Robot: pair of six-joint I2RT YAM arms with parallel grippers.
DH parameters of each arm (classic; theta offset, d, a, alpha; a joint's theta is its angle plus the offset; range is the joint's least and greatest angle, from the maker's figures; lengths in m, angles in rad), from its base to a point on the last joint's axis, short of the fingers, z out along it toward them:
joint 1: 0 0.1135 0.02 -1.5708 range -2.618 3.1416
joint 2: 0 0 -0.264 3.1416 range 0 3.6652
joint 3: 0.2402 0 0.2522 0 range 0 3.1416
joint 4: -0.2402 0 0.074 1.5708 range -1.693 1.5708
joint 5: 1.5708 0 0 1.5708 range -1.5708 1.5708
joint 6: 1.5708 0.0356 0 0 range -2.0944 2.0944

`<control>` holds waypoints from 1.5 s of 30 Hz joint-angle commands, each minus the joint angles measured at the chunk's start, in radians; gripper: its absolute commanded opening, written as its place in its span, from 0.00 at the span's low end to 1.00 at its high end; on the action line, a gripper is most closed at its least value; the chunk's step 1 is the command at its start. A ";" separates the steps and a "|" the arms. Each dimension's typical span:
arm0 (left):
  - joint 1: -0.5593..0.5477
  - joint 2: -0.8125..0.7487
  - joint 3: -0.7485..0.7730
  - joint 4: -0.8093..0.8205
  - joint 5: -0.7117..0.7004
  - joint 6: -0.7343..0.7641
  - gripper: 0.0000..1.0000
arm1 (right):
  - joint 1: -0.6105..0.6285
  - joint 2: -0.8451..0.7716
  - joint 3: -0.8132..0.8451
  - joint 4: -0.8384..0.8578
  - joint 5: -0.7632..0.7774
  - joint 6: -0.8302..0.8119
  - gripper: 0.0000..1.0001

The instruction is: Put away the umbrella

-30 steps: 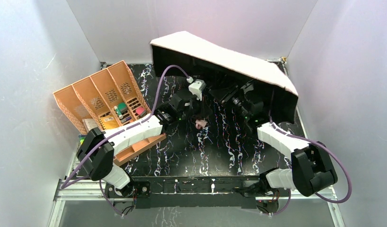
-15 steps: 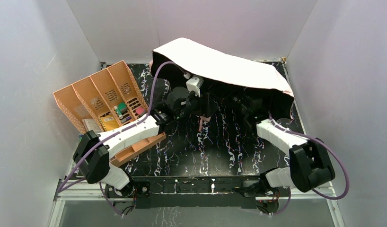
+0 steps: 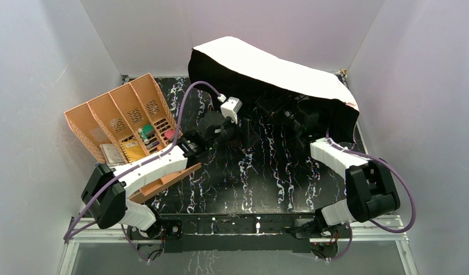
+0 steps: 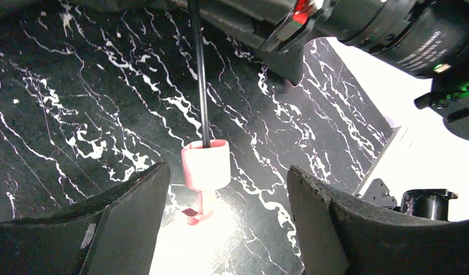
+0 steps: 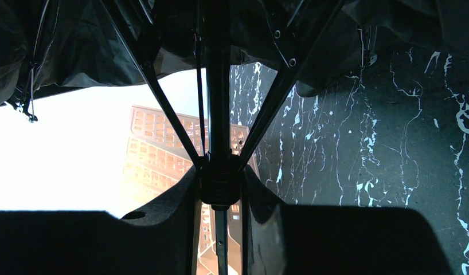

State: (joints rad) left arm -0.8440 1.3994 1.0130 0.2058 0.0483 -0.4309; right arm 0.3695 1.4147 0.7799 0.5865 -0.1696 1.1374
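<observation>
Organizer (image 3: 126, 117): orange, slotted, left of the left gripper (image 4: 223, 183); small coloured items (image 3: 149, 136) sit in its nearer slots, too small to name.
Umbrella (image 3: 278, 71): open, canopy spread above the right gripper (image 5: 221, 189), over the desk (image 3: 266, 172).
Left gripper: fingers apart, pink handle (image 4: 206, 163) between them, untouched.
Right gripper: clamped on the umbrella's rib hub; hidden under the canopy from above.

Spread umbrella (image 3: 278, 71) across far tabletop (image 3: 266, 177), orange organizer (image 3: 83, 129) left, free room near centre.
</observation>
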 commanded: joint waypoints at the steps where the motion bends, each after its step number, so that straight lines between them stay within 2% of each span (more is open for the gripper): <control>1: 0.002 0.012 0.001 0.002 -0.014 -0.015 0.72 | -0.012 -0.025 0.052 0.077 -0.030 0.005 0.00; 7: 0.004 0.039 0.005 0.019 0.010 -0.020 0.64 | -0.032 -0.038 0.051 0.070 -0.045 -0.014 0.00; 14: 0.010 0.057 0.005 0.045 0.056 -0.011 0.36 | -0.052 -0.040 0.040 0.084 -0.080 -0.012 0.00; 18: 0.012 0.063 0.004 0.052 0.064 -0.012 0.25 | -0.058 -0.047 0.038 0.085 -0.089 -0.021 0.00; 25: 0.019 0.061 0.007 0.040 0.048 0.005 0.18 | -0.077 -0.067 0.049 0.026 -0.164 -0.045 0.00; 26: 0.020 0.061 0.006 0.041 0.045 0.008 0.19 | -0.078 -0.074 0.045 0.018 -0.171 -0.049 0.00; 30: 0.020 0.072 0.012 0.045 0.057 0.010 0.36 | -0.079 -0.104 0.023 0.001 -0.172 -0.038 0.00; 32: 0.023 0.076 0.009 0.051 0.062 0.008 0.48 | -0.078 -0.110 0.020 -0.007 -0.171 -0.034 0.00; 36: 0.023 0.078 0.007 0.054 0.071 0.010 0.61 | -0.084 -0.121 0.027 -0.026 -0.164 -0.034 0.00; 45: 0.023 0.084 -0.005 0.124 0.212 0.016 0.74 | -0.099 -0.097 0.050 -0.039 -0.242 -0.031 0.00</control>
State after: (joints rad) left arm -0.8272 1.4849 1.0058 0.2546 0.1783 -0.4229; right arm 0.2726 1.3350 0.7807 0.5095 -0.3508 1.0962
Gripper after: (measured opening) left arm 0.729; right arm 0.310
